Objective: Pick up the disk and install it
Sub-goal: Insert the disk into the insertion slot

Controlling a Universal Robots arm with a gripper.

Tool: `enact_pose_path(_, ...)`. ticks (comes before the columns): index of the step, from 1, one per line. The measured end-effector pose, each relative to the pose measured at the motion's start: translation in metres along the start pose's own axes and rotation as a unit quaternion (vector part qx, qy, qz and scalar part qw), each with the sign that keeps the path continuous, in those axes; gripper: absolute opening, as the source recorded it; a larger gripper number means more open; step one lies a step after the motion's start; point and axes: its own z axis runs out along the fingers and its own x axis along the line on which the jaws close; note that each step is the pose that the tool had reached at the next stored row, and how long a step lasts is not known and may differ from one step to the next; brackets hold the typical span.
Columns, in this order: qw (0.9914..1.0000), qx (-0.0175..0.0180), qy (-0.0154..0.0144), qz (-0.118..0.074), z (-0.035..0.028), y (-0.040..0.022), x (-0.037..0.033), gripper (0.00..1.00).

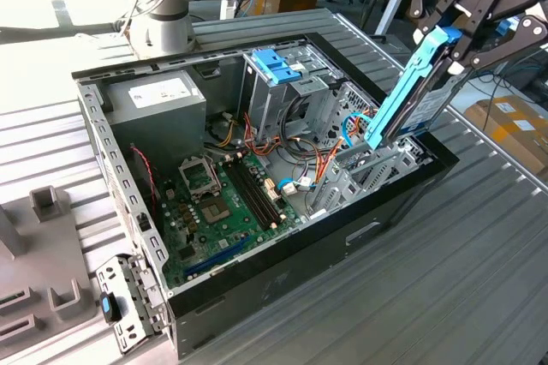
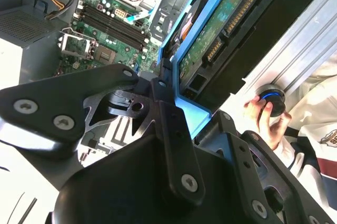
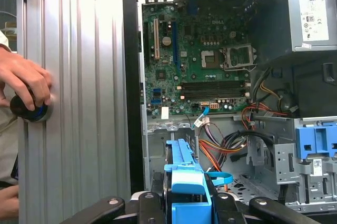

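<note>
Your gripper (image 1: 443, 39) is clamped on the upper end of the disk (image 1: 404, 99) and holds it tilted over the open computer case (image 1: 257, 279), at the exterior view's right. The disk's lower end hangs just above the grey drive bay (image 1: 360, 172). In the first wrist view, a hand (image 3: 23, 82) rests on a black knob (image 3: 29, 111) on the ribbed table (image 3: 84, 103).

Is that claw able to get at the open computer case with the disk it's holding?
Probably yes. The claw holds the disk tilted just above the open case, and nothing stands between them, though loose cables lie close by.
</note>
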Motion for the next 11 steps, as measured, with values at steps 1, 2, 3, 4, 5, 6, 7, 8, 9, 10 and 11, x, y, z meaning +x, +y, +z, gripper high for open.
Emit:
enact_pose_path(1,1.0,0.0,0.0,0.0,0.0003,0.0,0.0,0.37)
enact_pose_path(2,1.0,0.0,0.0,0.0,0.0004,0.0,0.0,0.37)
enact_pose_path(3,1.0,0.0,0.0,0.0,0.0006,0.0,0.0,0.37)
enact_pose_path(4,1.0,0.0,0.0,0.0,0.0007,0.0,0.0,0.37)
enact_pose_path(5,1.0,0.0,0.0,0.0,0.0009,0.0,0.0,0.37)
enact_pose_path(6,1.0,0.0,0.0,0.0,0.0011,-0.0001,0.0,0.37)
enact_pose_path(7,1.0,0.0,0.0,0.0,0.0013,-0.0001,0.0,0.37)
enact_pose_path(8,1.0,0.0,0.0,0.0,0.0014,-0.0001,0.0,0.37)
enact_pose_path(9,1.0,0.0,0.0,0.0,0.0015,-0.0001,0.0,0.37)
enact_pose_path(10,1.0,0.0,0.0,0.0,0.0018,-0.0001,0.0,0.37)
enact_pose_path(11,1.0,0.0,0.0,0.0,0.0019,-0.0001,0.0,0.37)
